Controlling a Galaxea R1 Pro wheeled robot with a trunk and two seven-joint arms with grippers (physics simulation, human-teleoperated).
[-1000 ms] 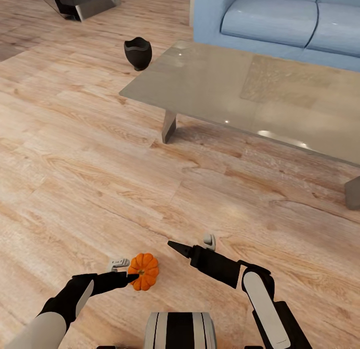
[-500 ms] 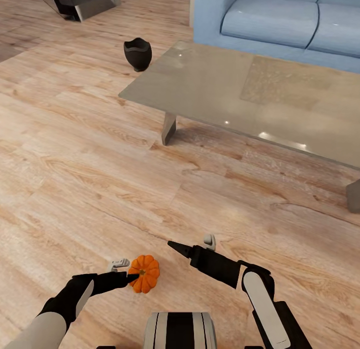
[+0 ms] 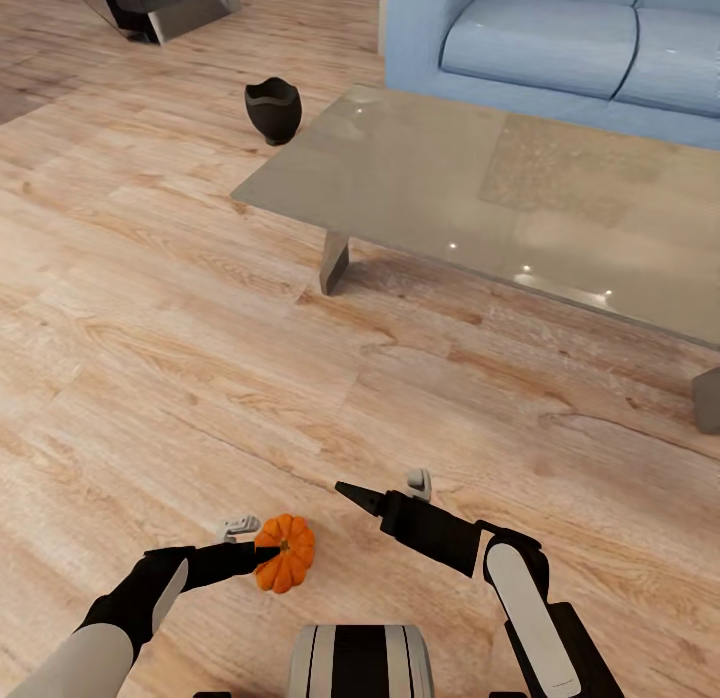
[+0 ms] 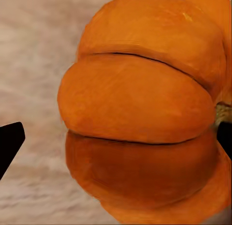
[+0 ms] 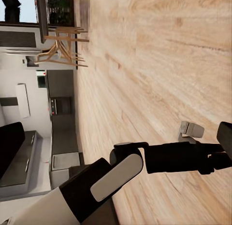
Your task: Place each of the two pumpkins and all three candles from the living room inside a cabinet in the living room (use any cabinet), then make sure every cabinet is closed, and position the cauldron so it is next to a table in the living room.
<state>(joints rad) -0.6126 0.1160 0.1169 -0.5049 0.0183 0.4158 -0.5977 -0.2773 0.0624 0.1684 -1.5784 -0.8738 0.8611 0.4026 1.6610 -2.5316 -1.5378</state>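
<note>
One long glass-topped coffee table [image 3: 480,193] stands ahead, a small round black cauldron [image 3: 272,109] on the floor beside its far corner. Nearer, the left gripper [image 3: 252,541] hangs over a small ribbed orange pumpkin [image 3: 285,566] on the floor, jaws open; the right gripper [image 3: 385,488] hangs spread and empty. Carrying should wait for a firm grip. Compared with a second ago, the whole view has shifted slightly, so the camera moved.

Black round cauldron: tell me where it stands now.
In the head view, the black round cauldron stands on the wooden floor, upper left, apart from the glass-topped coffee table's corner.
</note>
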